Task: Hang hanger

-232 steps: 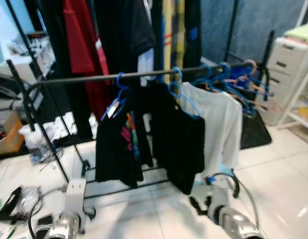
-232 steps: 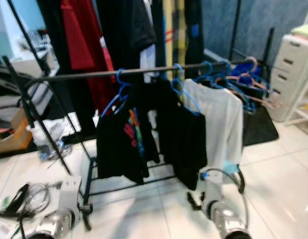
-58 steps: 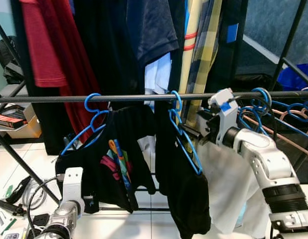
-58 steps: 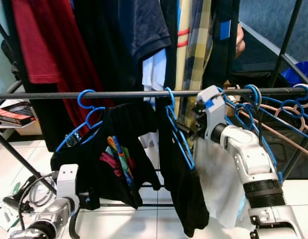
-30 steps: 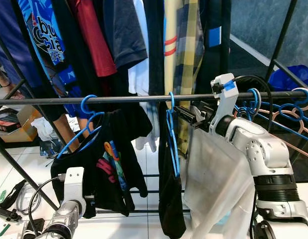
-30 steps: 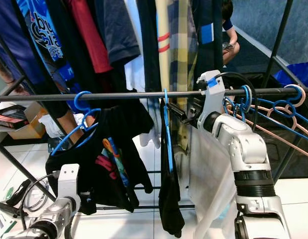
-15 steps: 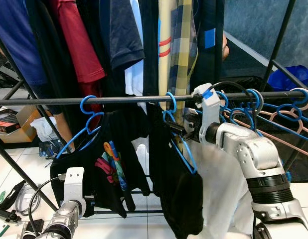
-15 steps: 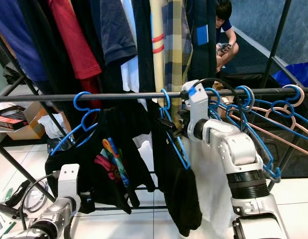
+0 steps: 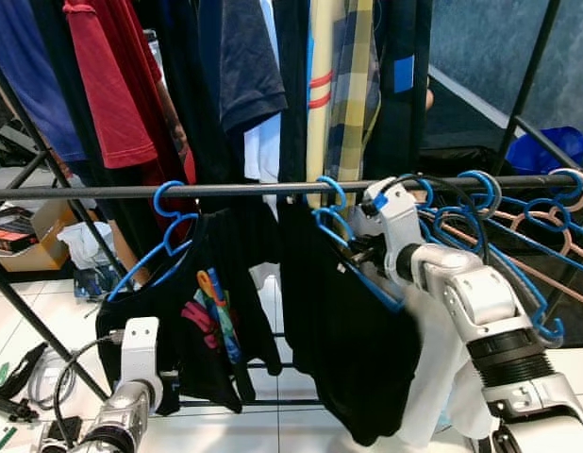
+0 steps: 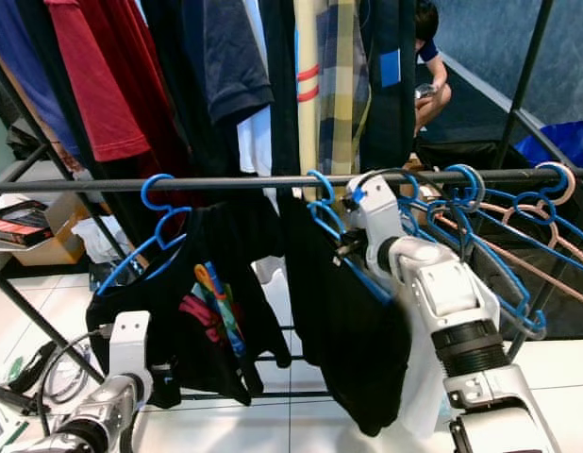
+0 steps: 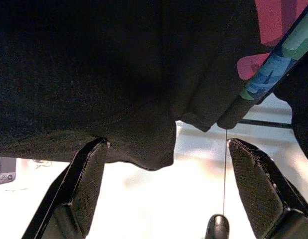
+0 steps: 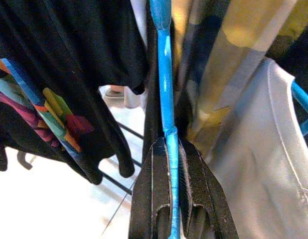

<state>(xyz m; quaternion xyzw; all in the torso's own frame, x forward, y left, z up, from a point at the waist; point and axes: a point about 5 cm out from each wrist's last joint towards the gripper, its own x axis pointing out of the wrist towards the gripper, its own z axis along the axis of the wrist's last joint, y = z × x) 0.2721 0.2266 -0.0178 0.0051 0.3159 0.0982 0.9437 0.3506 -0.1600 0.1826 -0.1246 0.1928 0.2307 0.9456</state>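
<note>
Here, right end effector (image 12: 170,179) clamps thin blue hanger (image 12: 164,99) carrying black garment (image 9: 353,349); left end effector (image 11: 169,189) fingers spread.

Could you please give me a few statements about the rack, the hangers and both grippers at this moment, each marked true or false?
1. The right gripper is shut on the blue hanger that carries a black garment. True.
2. That hanger's hook sits over the black rail. True.
3. The left gripper clamps the graphic black shirt. False: its fingers stand open below the shirt's hem.
4. The rail carries no other hangers. False: empty blue hangers hang to the robot's right.
5. A white garment hangs beside the black one. True.
</note>
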